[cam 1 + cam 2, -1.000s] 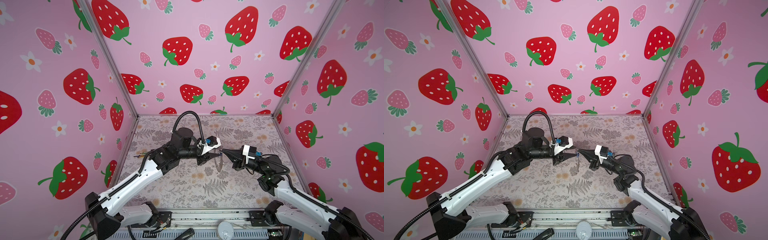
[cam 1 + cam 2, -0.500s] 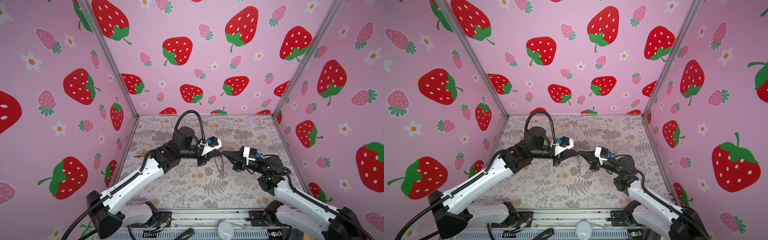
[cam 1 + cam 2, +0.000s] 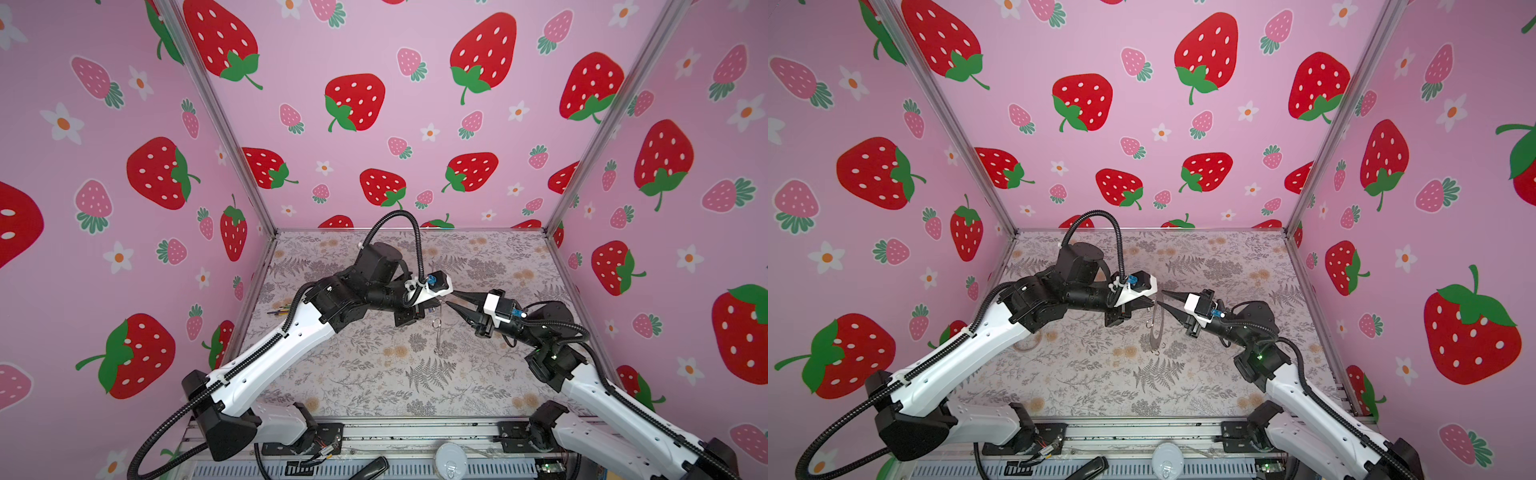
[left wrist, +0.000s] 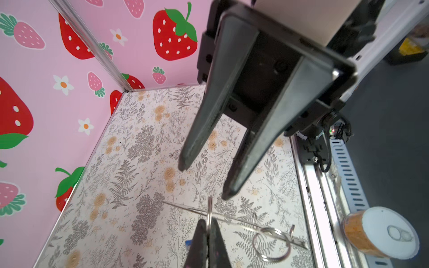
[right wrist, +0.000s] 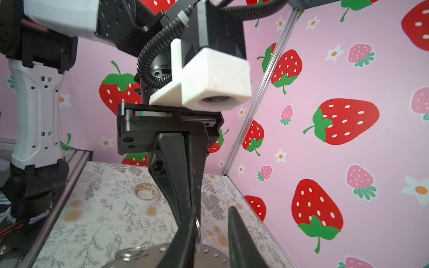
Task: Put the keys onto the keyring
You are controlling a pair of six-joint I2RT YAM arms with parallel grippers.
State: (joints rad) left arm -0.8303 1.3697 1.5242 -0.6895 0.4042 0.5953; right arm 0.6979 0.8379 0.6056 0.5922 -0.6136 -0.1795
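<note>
The keyring (image 3: 1157, 332) has just changed hands. A second ago the right gripper (image 4: 205, 182) pinched it while the left gripper (image 3: 1148, 308) stood parted. Now the left one is clamped tight on the ring's top and the right has let go, its jaws a little apart and touching nothing. The ring hangs edge-on above the table (image 3: 374, 374), between the two grippers. That frees the right arm for the key (image 4: 188, 242), which may be the blue speck beside the left gripper, though I can't be sure.
</note>
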